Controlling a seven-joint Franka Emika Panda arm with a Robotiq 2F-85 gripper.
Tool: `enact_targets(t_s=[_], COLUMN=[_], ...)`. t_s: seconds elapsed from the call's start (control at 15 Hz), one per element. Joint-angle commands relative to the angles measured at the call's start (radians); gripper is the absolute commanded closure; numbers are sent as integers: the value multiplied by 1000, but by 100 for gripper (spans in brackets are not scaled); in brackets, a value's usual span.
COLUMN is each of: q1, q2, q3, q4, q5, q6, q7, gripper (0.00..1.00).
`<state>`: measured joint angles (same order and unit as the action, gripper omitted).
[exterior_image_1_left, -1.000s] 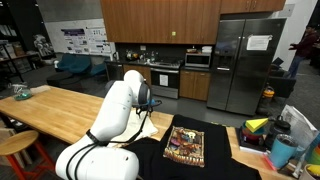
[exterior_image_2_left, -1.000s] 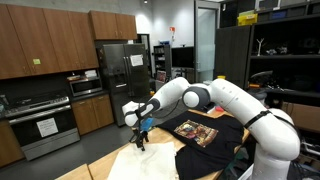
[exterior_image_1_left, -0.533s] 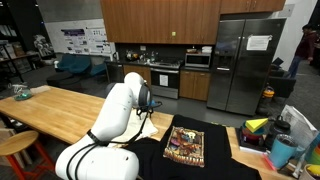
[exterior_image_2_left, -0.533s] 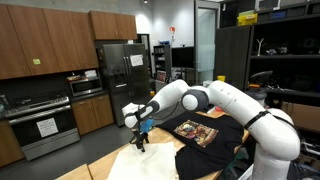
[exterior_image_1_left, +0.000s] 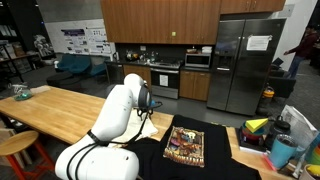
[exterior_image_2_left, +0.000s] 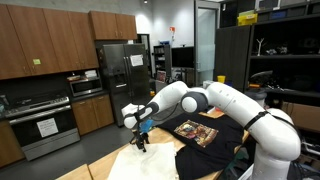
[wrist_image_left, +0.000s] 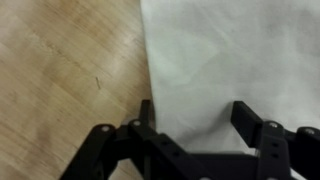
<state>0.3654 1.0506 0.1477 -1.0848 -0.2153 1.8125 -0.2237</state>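
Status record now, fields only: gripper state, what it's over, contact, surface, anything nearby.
gripper: open, jaws apart, pointing down
under gripper: white cloth, at its edge where it meets bare wood
contact with cloth: cannot tell
height: low over the cloth in an exterior view
surface: wooden table
nearby: black shirt with a colourful print, spread flat beside the cloth
held: nothing

White arm (exterior_image_2_left: 222, 100) outstretched, end effector (exterior_image_2_left: 140, 144) straight down, jaws apart.
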Motion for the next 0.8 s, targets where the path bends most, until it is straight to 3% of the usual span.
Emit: enact_targets(t_s=[0.0,0.4,0.73], q1=[3,-12,-45], q2=[-1,-14,-114], q3=[-12,-11,-10], q4=[30,24,-89], q5=[-2,12,22], q6=[-47,-73,-9], q7=[16,10,42], gripper=[51,97,99])
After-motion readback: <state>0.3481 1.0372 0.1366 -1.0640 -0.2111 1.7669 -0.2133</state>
